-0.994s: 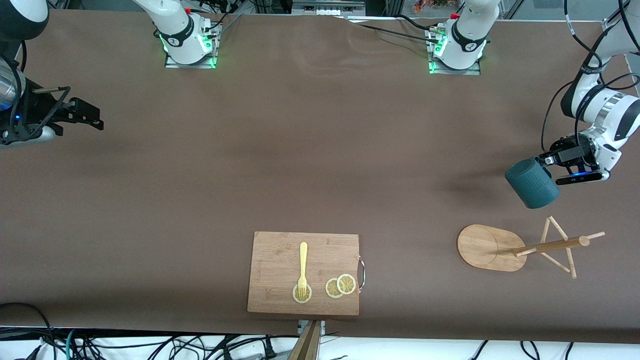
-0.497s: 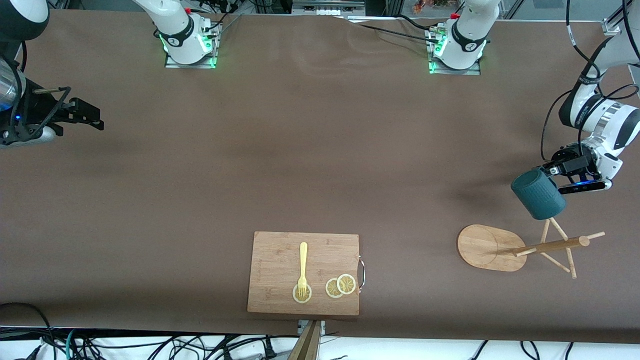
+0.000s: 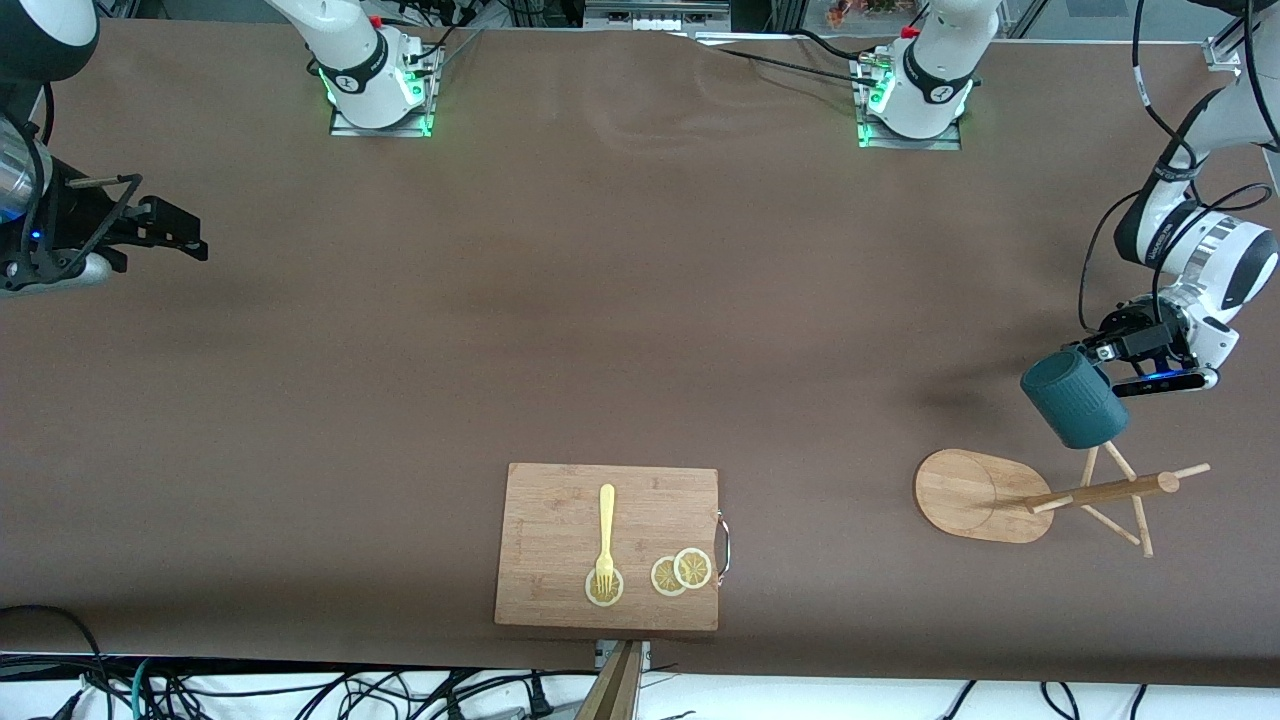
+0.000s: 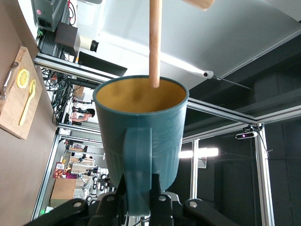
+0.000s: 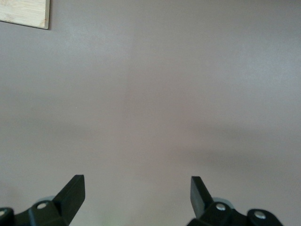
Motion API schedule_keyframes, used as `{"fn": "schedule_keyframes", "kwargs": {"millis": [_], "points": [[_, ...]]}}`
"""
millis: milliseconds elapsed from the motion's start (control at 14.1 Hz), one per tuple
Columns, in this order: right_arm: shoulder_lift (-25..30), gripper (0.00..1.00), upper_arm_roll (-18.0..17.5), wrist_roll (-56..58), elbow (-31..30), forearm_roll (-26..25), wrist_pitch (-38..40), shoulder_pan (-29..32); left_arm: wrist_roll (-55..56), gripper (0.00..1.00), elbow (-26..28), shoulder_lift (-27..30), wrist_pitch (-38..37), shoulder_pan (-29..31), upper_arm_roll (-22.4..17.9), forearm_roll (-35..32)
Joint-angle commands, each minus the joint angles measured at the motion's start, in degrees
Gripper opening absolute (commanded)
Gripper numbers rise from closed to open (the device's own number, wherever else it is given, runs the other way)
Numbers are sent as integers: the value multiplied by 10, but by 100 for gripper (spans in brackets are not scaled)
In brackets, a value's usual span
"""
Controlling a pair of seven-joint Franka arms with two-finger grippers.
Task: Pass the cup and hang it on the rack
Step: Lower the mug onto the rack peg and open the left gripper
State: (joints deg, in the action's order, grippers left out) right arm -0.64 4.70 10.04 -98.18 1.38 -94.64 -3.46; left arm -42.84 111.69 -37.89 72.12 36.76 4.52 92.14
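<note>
My left gripper (image 3: 1098, 352) is shut on the handle of the dark teal ribbed cup (image 3: 1075, 401) and holds it tilted in the air over the rack's upper pegs. In the left wrist view the cup (image 4: 141, 136) shows its yellowish inside, and a thin rack peg (image 4: 154, 42) reaches its rim; the gripper (image 4: 140, 197) clamps the handle. The bamboo rack (image 3: 1095, 492) stands on its oval base (image 3: 965, 495) near the left arm's end of the table. My right gripper (image 3: 170, 232) is open and empty over the right arm's end of the table, waiting; it also shows in the right wrist view (image 5: 137, 194).
A rectangular wooden cutting board (image 3: 560, 510) lies near the table's front edge, nearer to the front camera than the cup. On it are a yellow fork (image 3: 606, 540) and lemon slices (image 3: 681, 571). Its corner (image 5: 26, 12) shows in the right wrist view.
My left gripper has carried the cup down toward the rack's pegs, then held nearly still. The right arm has not moved.
</note>
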Motion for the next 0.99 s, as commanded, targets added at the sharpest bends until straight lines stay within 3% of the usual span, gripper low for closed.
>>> {"fn": "schedule_keyframes", "kwargs": {"millis": [0, 923], "points": [[-2, 99, 1, -5, 5, 0, 4, -2, -4, 0, -26, -26, -7, 0, 2, 16], [-2, 100, 1, -8, 5, 0, 2, -3, 3, 4, -83, -75, -2, 13, 0, 17]]}}
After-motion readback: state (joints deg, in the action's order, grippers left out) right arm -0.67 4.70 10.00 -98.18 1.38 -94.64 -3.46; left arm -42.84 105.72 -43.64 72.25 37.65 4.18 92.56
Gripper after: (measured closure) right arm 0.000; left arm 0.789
